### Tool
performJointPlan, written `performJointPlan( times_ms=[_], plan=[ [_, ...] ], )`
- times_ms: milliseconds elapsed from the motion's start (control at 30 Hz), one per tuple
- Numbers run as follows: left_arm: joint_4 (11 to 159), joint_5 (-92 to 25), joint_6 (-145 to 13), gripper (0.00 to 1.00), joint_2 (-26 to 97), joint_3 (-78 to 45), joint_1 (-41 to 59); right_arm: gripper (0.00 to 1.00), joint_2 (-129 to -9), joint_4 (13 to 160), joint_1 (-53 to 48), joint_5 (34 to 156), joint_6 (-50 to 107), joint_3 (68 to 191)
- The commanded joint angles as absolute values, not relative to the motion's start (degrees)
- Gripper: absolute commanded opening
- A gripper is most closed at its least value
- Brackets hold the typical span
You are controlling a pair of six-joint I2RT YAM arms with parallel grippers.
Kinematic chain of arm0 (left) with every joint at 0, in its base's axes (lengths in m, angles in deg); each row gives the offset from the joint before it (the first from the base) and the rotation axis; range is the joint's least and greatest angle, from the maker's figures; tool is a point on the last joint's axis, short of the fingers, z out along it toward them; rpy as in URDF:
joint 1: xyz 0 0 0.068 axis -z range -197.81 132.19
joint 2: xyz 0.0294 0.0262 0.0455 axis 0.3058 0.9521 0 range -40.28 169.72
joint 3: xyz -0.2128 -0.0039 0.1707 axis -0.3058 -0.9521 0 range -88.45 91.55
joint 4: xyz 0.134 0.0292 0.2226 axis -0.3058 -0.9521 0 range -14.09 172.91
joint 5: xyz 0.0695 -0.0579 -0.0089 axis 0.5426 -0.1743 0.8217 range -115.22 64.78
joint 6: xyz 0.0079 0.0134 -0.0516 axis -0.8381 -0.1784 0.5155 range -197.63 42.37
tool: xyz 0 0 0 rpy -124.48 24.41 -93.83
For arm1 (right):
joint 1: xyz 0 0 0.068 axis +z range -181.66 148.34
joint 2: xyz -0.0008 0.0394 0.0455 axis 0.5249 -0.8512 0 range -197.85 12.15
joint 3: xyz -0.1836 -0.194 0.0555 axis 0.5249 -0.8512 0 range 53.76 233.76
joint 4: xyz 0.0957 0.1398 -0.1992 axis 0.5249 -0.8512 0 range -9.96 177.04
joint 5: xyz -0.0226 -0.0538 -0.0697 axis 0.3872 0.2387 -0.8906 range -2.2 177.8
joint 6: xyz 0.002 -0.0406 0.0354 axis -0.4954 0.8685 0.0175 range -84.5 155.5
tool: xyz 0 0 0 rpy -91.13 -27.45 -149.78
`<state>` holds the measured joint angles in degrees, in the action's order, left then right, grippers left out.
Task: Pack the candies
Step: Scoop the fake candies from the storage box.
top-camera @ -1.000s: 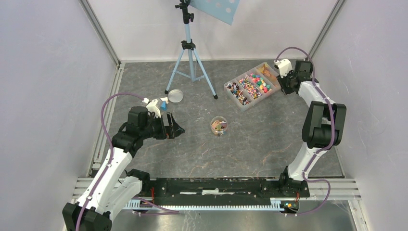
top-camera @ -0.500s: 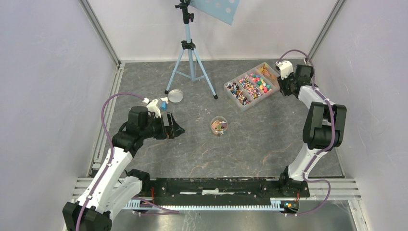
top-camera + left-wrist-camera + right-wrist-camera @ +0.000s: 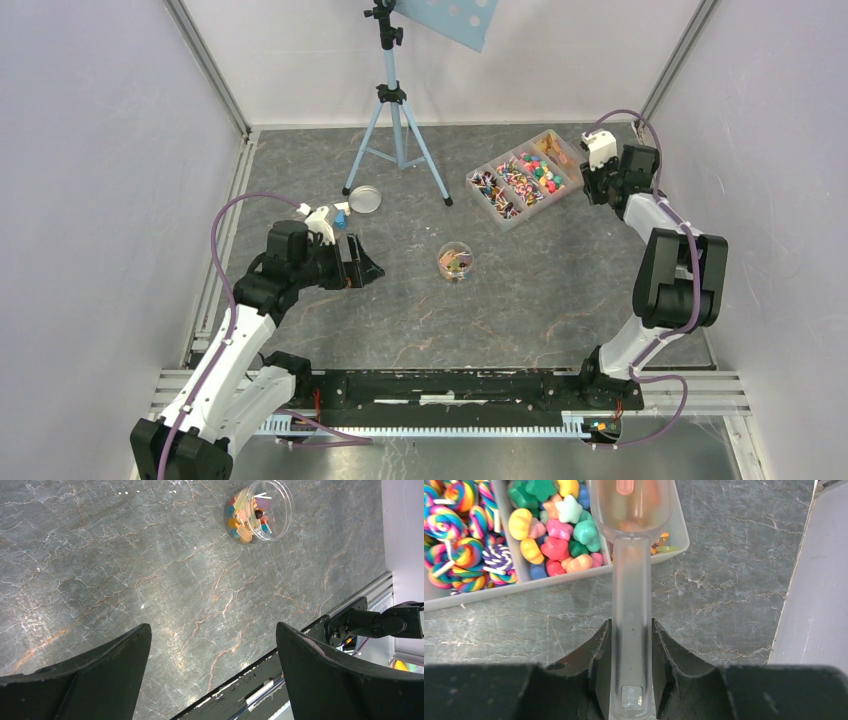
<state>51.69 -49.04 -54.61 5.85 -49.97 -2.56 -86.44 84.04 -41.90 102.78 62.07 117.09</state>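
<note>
The candies [image 3: 554, 540] lie sorted in a clear divided tray [image 3: 510, 218] at the far right of the table [image 3: 520, 300]. In the right wrist view, one compartment holds rainbow swirl lollipops. The next holds small star and flower shapes in pink, green, yellow, blue and orange. A few orange bits show in the end compartment.

Over that end compartment sits the bowl of a clear plastic scoop [image 3: 631, 580], with a pinkish-orange piece visible inside it. The scoop's straight handle runs back over the tray's near wall and the bare table. The right tool [image 3: 631, 645] pinches the handle between its two dark fingers, one on each side. In the top view this tool sits just beside the tray's right end, the arm bent high behind it.

More candies fill a small clear round jar [image 3: 455, 262] standing open near the middle of the table, well apart from the tray. Sticks and mixed colours show through its wall in the left wrist view.

The left tool [image 3: 212, 629] hovers left of the jar with its fingers spread wide and nothing between them.

A round lid [image 3: 364, 198] lies flat beyond the left arm, near the feet of a blue tripod [image 3: 395, 130].
</note>
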Motion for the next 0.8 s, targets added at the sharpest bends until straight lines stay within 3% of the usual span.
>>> performJointPlan(
  times_ms=[0,767],
  plan=[
    [52.1,-48.9,-57.1,1.00,5.7,-49.4,-2.2,0.00,-83.2,84.8,-41.2,107.9,60.6,116.1],
    [52.2,-48.5,-57.0,1.00,4.4,-49.5,-2.3,0.00,-68.5,83.6,-40.9,115.2,57.8,110.2]
  ],
)
